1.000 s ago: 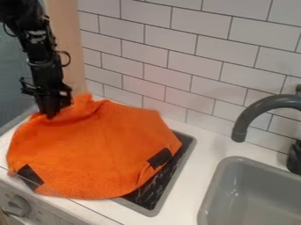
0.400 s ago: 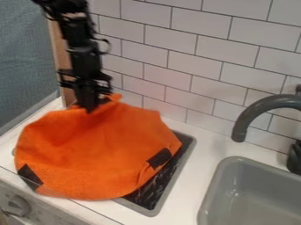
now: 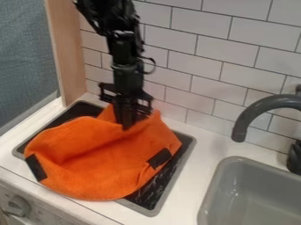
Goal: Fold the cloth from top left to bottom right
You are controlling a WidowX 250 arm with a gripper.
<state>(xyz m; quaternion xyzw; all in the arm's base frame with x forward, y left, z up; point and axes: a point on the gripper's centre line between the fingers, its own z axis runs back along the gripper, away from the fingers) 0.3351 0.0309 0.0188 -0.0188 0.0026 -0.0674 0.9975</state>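
One cloth (image 3: 97,160), claw (image 3: 127,124) at top, long axis seemingly left-right

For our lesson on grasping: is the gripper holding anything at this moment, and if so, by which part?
Yes, the gripper holds the orange cloth by its upper edge, on the side toward the tiled wall.

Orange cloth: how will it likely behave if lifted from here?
The orange cloth looks floppy: it already sags into soft folds below the gripper, so expect drape, not a rigid lift. Probably light, being thin fabric. The dark patch at its left edge may be a bit stiffer, since it lies flat.
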